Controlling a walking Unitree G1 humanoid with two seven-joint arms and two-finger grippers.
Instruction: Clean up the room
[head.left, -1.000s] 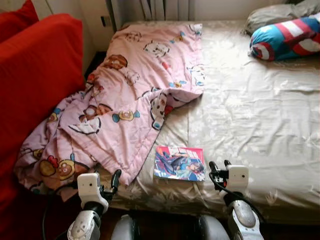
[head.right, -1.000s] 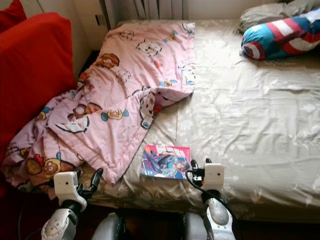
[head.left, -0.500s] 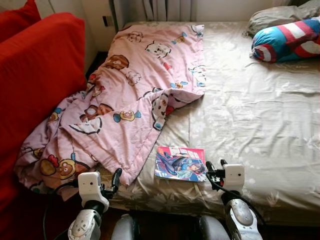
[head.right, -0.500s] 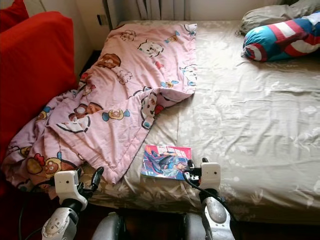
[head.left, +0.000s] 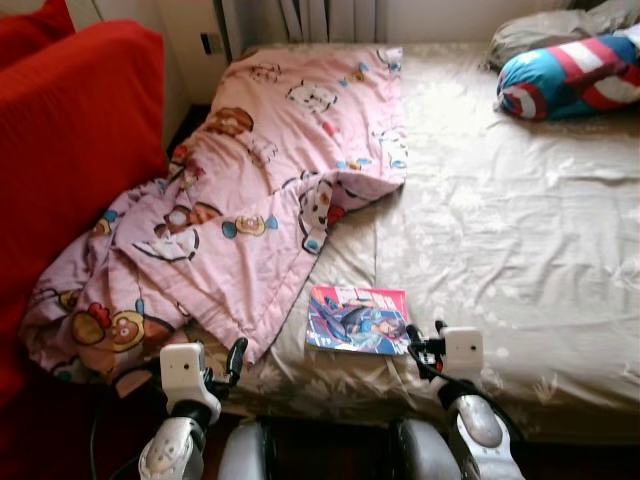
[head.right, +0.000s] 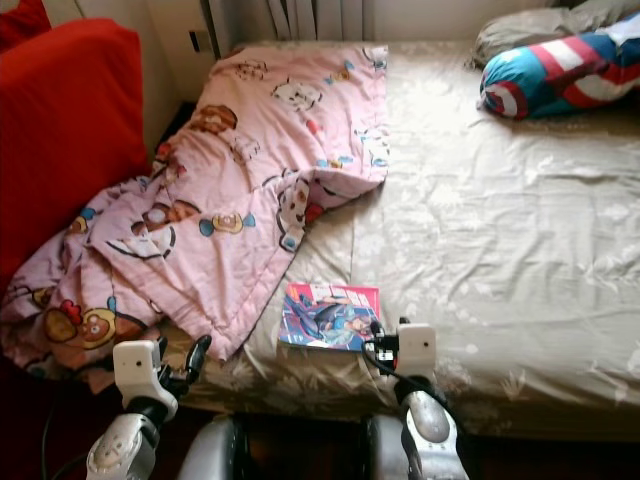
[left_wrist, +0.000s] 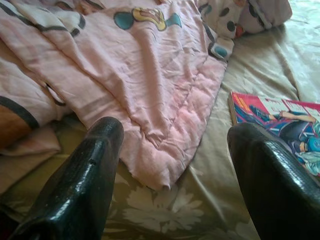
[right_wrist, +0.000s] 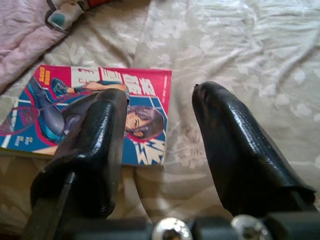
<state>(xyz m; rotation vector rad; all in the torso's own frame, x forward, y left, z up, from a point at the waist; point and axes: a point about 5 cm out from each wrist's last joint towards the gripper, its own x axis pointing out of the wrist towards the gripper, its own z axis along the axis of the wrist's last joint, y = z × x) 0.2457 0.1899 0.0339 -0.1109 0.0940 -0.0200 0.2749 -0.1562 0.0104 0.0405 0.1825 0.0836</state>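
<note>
Right wrist view, right gripper (right_wrist: 160, 150) parted, finger hiding magazine (right_wrist: 145, 85) cover

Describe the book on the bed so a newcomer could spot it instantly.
Find the bed with its beige floral sheet, then its near edge. The comic book lies flat there, just beside the corner of the pink cartoon blanket and just ahead of the right gripper. It is the one flat, glossy thing there, its cover red and blue.
</note>
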